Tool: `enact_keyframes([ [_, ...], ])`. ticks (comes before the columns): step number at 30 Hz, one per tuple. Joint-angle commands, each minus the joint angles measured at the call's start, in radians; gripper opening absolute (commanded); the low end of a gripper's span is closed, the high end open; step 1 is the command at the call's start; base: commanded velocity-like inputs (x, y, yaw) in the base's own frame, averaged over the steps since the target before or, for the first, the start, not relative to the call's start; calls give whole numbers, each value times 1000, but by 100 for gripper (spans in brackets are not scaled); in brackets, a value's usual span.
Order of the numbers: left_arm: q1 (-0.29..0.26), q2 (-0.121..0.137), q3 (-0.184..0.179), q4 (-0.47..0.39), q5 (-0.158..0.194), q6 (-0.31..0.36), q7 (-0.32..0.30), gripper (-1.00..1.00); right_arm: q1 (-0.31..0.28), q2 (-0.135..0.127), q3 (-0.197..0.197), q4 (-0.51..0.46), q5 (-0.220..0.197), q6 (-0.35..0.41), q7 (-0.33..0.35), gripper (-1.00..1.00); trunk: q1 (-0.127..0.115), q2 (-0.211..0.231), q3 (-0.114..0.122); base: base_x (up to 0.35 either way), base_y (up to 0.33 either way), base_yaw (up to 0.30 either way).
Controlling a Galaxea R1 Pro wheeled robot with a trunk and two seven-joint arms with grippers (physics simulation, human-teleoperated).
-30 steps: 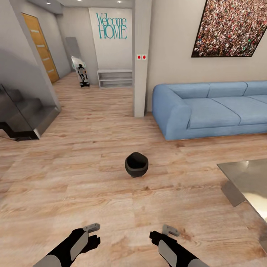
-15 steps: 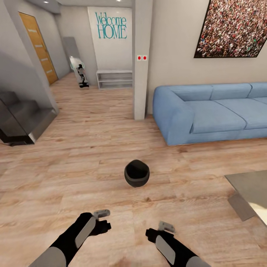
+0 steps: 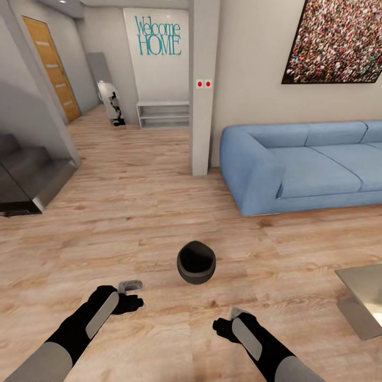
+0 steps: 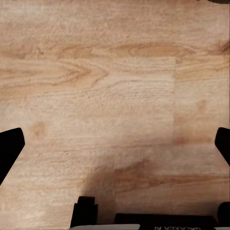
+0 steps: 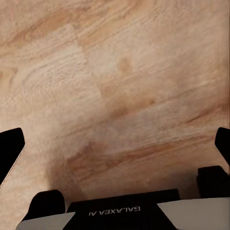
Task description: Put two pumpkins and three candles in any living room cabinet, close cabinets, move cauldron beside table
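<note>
1. One task item is in front of you: the cauldron (image 3: 196, 262), upright on the wood plank floor (image 3: 132, 212), mouth up, out in the open.
2. You have not placed it yet, as far as I can judge. The table (image 3: 366, 302) shows as a glossy grey corner at the right edge of the head view, and the cauldron stands well apart from that corner, with bare floor between them.
3. Your left gripper (image 3: 130, 293) hangs low over the floor, short of the cauldron and to its left; the left wrist view shows both finger tips spread wide at the frame edges with nothing but planks between them, so it is released and empty.
4. Your right gripper (image 3: 225, 324) is also low, nearer you than the cauldron and slightly to its right; the right wrist view shows the same wide-spread fingers over bare floor, so it too is released and holds nothing.
5. Neither claw touches the cauldron.
6. You cannot check the pumpkins, candles or cabinet from here, so that part of the task cannot be judged as done or left.
7. What remains in sight, by my reading: grasp the cauldron and carry or push it to the table's near corner, past the end of the blue sofa (image 3: 297, 164).
</note>
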Motion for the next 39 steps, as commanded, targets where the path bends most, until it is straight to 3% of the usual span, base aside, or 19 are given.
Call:
enact_keyframes([
  [1, -1, 3, -4, 1, 13, -1, 11, 100, -1, -2, 3, -3, -8, 1, -9, 100, 1, 0, -1, 319, 0, 0],
  [13, -1, 2, -5, 37, 8, -12, 12, 100, -6, -3, 2, -6, -7, 4, -17, 100, 1, 0, -1, 313, 0, 0],
  [16, -1, 1, -5, 37, 8, -13, 13, 100, -32, -3, 2, -8, -8, 24, -65, 100, 1, 0, -1, 313, 0, 0],
  [20, -2, 1, -4, 35, 8, -15, 14, 100, -74, 3, 3, -68, -9, 43, -241, 100, 1, 0, -1, 310, 0, 0],
  [22, -2, 4, -4, 32, 8, -16, 15, 100, -104, 4, 3, -91, -14, 53, -295, 100, 1, 0, -1, 308, 0, 0],
  [26, -15, 3, 0, 28, 8, -15, 16, 100, -129, 4, 2, -102, -22, 88, -321, 100, 1, 0, -1, 304, 0, 0],
  [29, -82, -3, 7, 14, 15, -4, 60, 100, -135, -1, 2, -104, -23, 102, -324, 100, 1, 0, -1, 288, 0, 0],
  [31, -101, -22, 9, 7, 20, -2, 119, 100, -136, -2, 2, -104, -24, 103, -317, 100, 1, 0, -1, 279, 0, 0],
  [36, -113, -105, 21, 5, 22, -11, 283, 100, -139, -1, 3, -105, -20, 107, -278, 100, 1, 0, -1, 285, 0, 0],
  [39, -114, -157, 39, 17, 19, -26, 324, 100, -139, -1, 4, -104, -17, 109, -273, 100, 1, 0, -1, 296, 0, 0],
])
